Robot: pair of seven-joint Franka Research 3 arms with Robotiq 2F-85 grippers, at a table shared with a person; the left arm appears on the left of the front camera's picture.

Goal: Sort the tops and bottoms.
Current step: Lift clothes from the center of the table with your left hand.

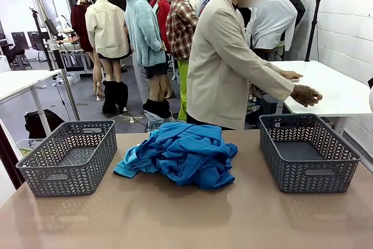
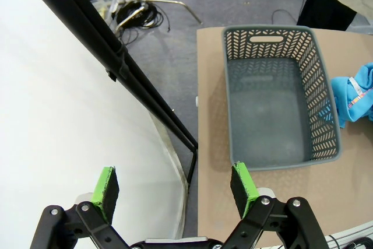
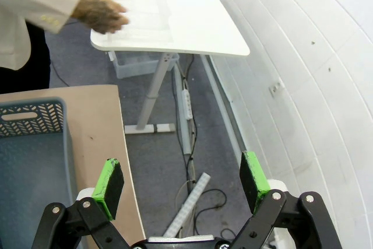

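- tops: one tangled heap of royal blue and sky blue cloth lying mid-table between two baskets. A fold ends just beside the left one. Single garments cannot be told apart.
- left basket: grey, nothing in it.
- right basket: grey, nothing in it, apart from the heap.
- left gripper: fingers spread wide with nothing between them, hanging off the table's edge beside the left basket.
- right gripper: fingers spread and bare, over the floor past the right basket.
- person: in a beige coat, hands at a white side table, away from the heap.
- Step: sorting judged not begun.
- Next move: calls for an arm to travel inward and pinch one layer, so that a single garment lifts free of the tangle.
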